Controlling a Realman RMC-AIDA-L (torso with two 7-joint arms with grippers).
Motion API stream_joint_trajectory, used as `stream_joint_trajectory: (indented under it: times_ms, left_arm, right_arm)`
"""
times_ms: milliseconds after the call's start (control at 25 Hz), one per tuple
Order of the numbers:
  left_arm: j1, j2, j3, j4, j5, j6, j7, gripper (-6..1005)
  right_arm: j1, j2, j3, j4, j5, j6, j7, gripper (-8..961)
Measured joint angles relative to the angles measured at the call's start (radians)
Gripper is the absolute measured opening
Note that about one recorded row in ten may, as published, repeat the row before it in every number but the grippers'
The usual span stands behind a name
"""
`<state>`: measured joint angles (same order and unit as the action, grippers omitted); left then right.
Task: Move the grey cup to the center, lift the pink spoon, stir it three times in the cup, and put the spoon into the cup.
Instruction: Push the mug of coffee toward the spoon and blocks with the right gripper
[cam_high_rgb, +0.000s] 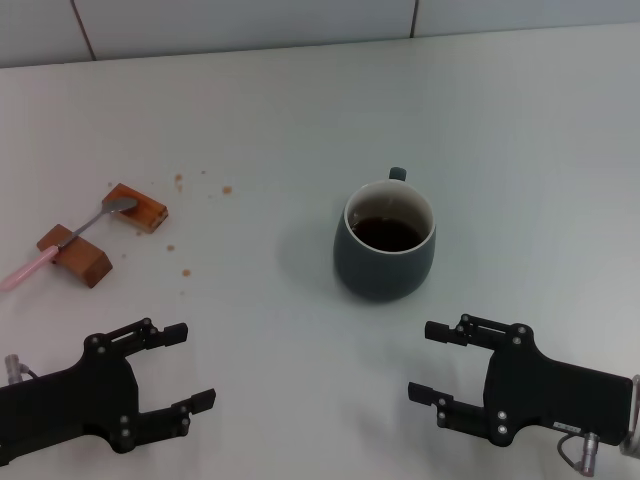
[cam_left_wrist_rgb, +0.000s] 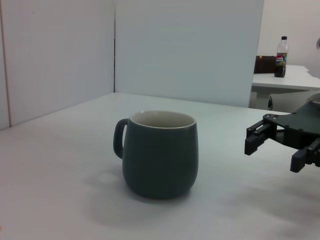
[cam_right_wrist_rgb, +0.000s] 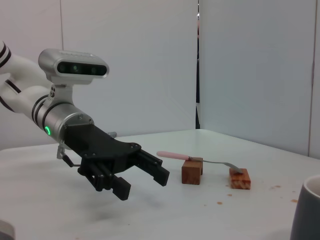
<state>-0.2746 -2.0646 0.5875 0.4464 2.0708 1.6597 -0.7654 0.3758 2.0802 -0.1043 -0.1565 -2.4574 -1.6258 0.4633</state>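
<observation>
Two brown wooden blocks (cam_high_rgb: 103, 235) lie on the white table (cam_high_rgb: 260, 120), ahead of the left gripper (cam_high_rgb: 183, 365) and a little to its outer side, well apart from the right gripper (cam_high_rgb: 432, 360). One block (cam_high_rgb: 76, 254) lies nearer the left gripper, the other block (cam_high_rgb: 140, 207) just beyond it. Brown spots (cam_high_rgb: 190, 215) are scattered on the table beside the blocks. In the left wrist view, a dark bottle (cam_left_wrist_rgb: 281, 58) stands on a far desk (cam_left_wrist_rgb: 287, 80), well behind the right gripper.
</observation>
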Motion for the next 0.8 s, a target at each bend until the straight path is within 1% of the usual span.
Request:
stream_joint_trajectory:
  times_ms: [800]
  left_arm:
    - [0.0, 0.0, 0.0, 0.001, 0.0, 0.002, 0.0, 795]
  right_arm:
    - [-0.006, 0.001, 0.0, 0.002, 0.001, -0.001, -0.006, 594]
